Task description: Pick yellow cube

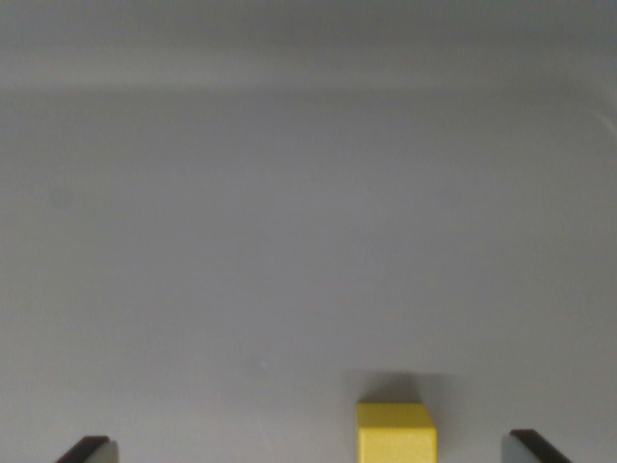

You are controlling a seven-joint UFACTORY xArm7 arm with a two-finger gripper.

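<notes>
I see a plain pale grey matte surface (289, 241) with no pattern, faintly bluish toward the top. The small solid yellow cube (395, 432) is bright, its front face slightly speckled. My gripper's (308, 449) two fingertips (89, 449) look black with grey edges.

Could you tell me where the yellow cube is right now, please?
In the wrist view, the yellow cube sits on the grey surface at the bottom edge, right of centre, between the gripper's two fingertips and nearer the one on the wrist view's right.
</notes>
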